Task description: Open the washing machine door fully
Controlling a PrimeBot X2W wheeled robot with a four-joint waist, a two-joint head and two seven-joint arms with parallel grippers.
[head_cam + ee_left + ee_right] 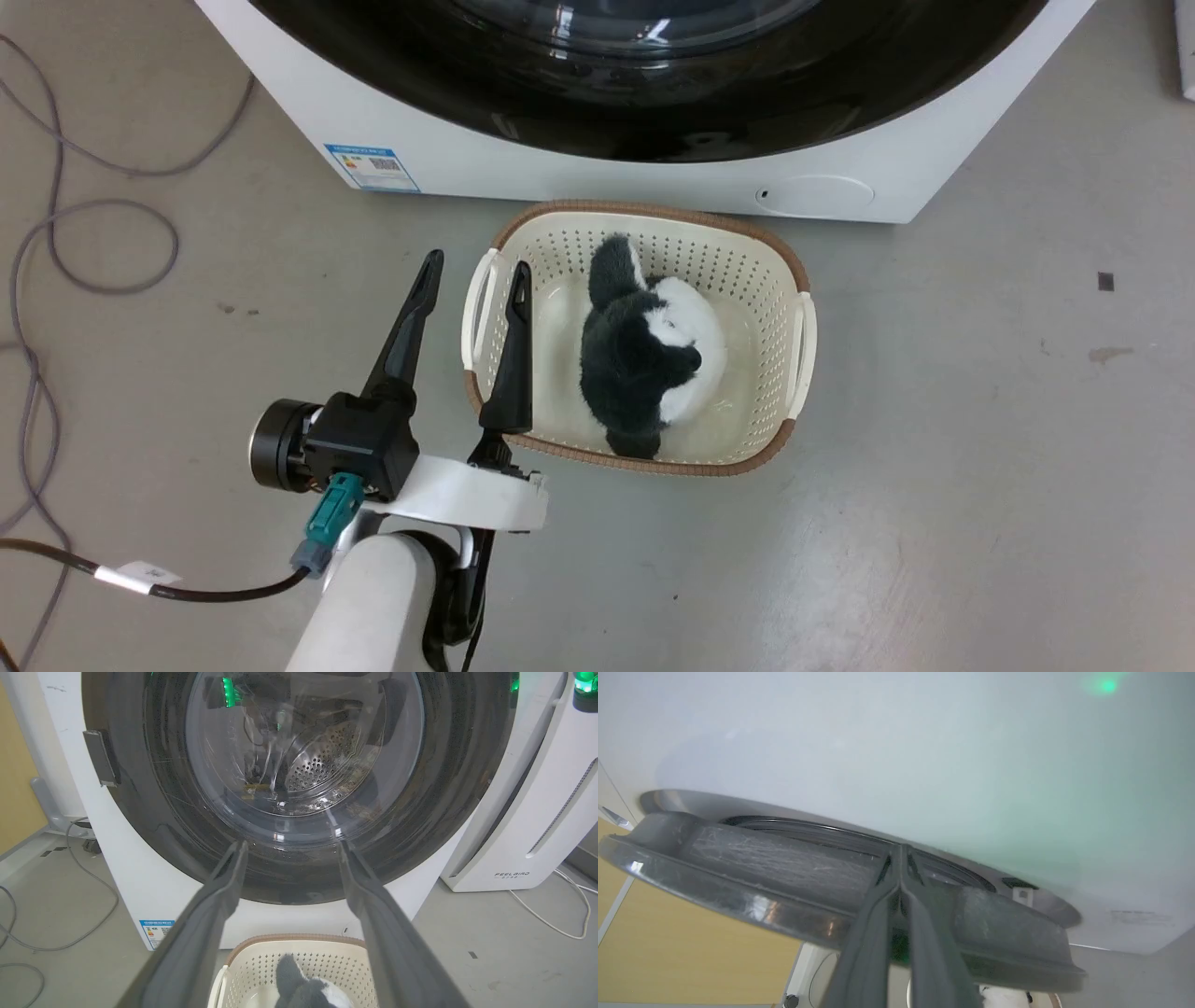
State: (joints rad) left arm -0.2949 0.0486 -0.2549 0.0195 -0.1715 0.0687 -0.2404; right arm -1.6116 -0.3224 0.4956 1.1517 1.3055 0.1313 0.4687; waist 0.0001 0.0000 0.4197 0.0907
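The washing machine door (653, 112), a glossy black disc with a clear glass bowl (303, 746), fills the washer's front at the top of the head view. The right wrist view shows the door's grey rim (738, 896) edge-on, standing slightly ajar from the white washer front (924, 756). My right gripper (901, 851) is shut, its fingertips tucked into the gap behind the rim. My left gripper (474, 275) is open and holds nothing; it hovers over the basket's left edge, short of the door. Its fingers (219, 896) point at the lower part of the door.
A cream basket (794, 280) with a black-and-white plush toy (644, 364) sits on the floor just before the washer. Grey cables (112, 252) loop on the floor at left. A white appliance (528, 812) stands right of the washer. A small round flap (812, 196) sits low on the washer's front.
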